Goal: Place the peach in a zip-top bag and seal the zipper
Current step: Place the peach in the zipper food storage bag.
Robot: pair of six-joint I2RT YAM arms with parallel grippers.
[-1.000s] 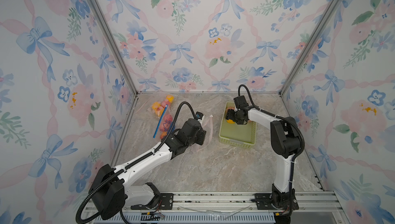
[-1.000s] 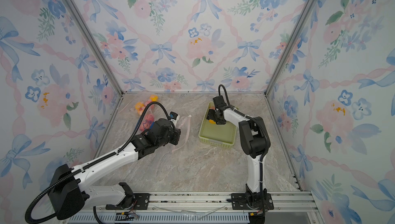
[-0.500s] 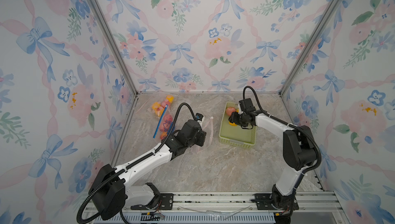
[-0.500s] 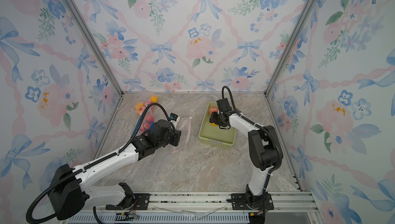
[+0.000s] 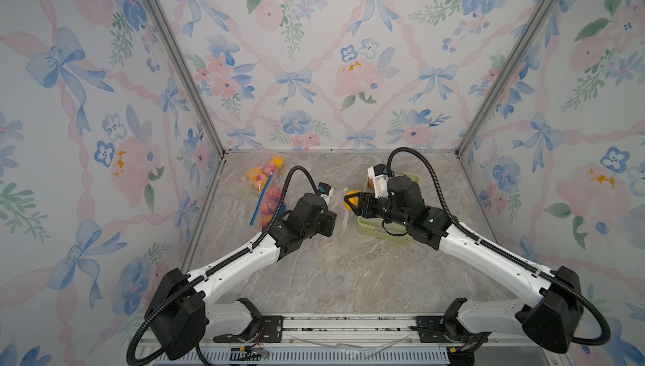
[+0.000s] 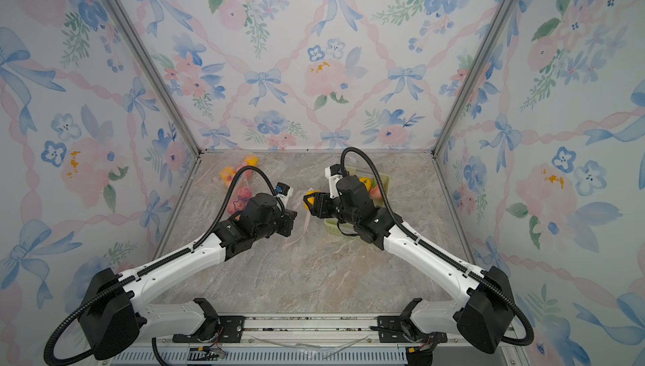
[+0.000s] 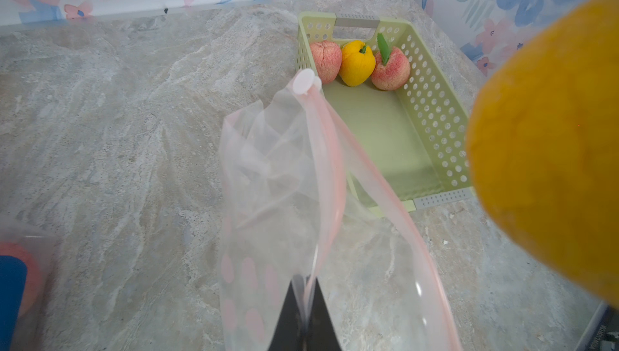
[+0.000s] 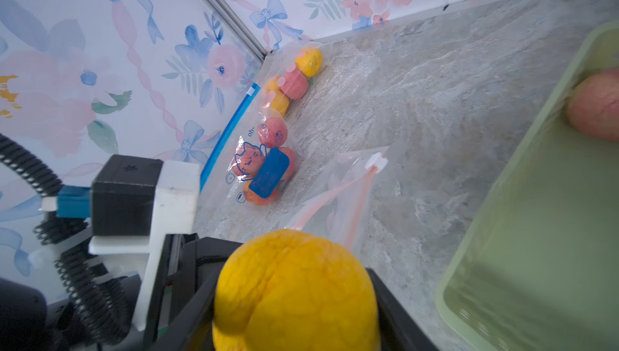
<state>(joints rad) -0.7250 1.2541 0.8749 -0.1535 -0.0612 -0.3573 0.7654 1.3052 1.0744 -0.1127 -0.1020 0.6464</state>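
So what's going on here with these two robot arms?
The left gripper is shut on the rim of a clear zip-top bag, holding it up with its mouth open. The right gripper holds a yellow peach in the air beside that mouth, not yet inside. Three more fruits sit in the green basket, and filled bags lie by the wall.
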